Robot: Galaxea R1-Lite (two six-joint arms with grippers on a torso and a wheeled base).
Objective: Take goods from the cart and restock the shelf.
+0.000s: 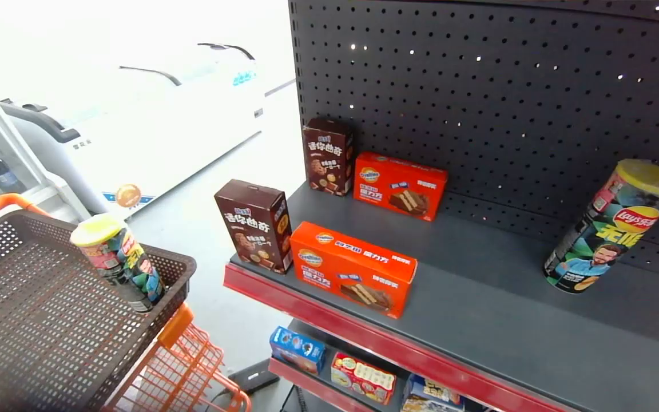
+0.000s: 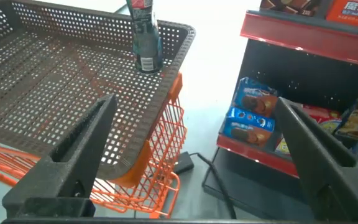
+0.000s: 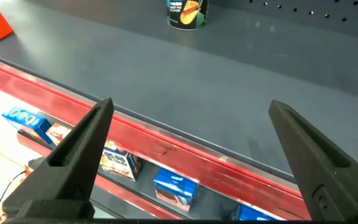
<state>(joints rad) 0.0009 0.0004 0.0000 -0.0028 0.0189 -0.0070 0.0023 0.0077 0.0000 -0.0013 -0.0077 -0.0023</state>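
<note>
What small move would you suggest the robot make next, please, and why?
Probably advance the open left gripper toward the yellow-lidded cylindrical crisp can standing upright in a corner of the dark perforated plastic cart basket. It looks like the only item there, the gripper is empty and apart from it, and a matching can already stands on the grey metal shelf.

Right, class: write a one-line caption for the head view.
One chip can in the cart's basket; a second chip can on the shelf, apart from orange boxes and brown boxes.
</note>
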